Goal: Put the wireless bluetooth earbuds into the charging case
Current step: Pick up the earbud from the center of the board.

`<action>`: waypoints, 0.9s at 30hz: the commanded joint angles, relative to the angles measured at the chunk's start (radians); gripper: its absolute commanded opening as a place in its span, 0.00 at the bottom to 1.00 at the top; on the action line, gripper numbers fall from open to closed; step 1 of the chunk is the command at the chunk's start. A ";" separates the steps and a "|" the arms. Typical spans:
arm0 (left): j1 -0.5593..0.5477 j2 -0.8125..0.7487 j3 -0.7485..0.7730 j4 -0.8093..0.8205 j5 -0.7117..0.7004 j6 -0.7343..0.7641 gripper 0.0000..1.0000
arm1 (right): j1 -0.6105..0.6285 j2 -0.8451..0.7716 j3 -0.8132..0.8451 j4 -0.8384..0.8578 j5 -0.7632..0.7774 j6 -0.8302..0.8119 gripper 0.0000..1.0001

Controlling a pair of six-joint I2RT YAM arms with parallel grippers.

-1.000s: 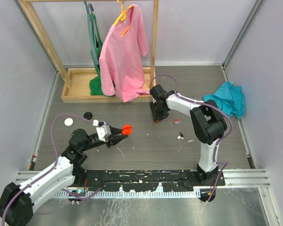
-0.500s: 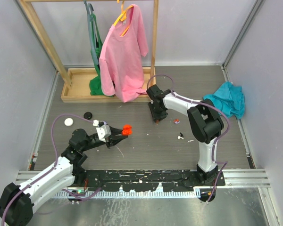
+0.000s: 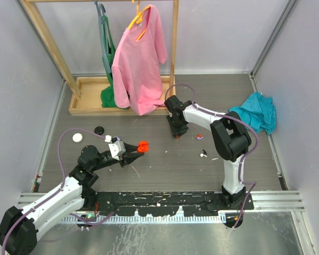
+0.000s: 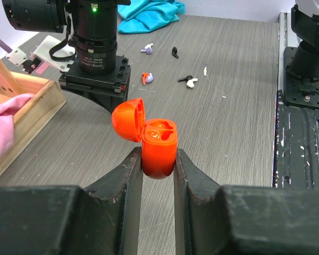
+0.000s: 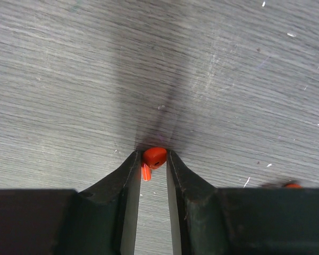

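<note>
Right tool [image 5: 153, 159] still at the same spot, jaws narrower than a second ago.
Nearest, left tool [image 4: 158, 159] clamps the open charging case [image 4: 159, 146] above the counter [image 5: 228, 79]; farther out, right tool pinches a red earbud [image 5: 154, 156] lying there. Pick-up step; next calls for lift, carry, careful seating.

A scuffed grey wood-grain table [image 3: 170, 170] carries a wooden rack base [image 3: 90, 110] at the back, a crumpled teal cloth [image 3: 255, 114] at right, a white round case [image 3: 77, 137] and a black round case [image 3: 99, 129] at left, and tiny earbuds [image 3: 203, 155] scattered right of centre.
</note>
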 commanded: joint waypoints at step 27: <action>-0.004 -0.035 0.002 0.080 -0.096 0.052 0.00 | 0.157 -0.600 -0.379 0.558 -0.092 -0.071 0.23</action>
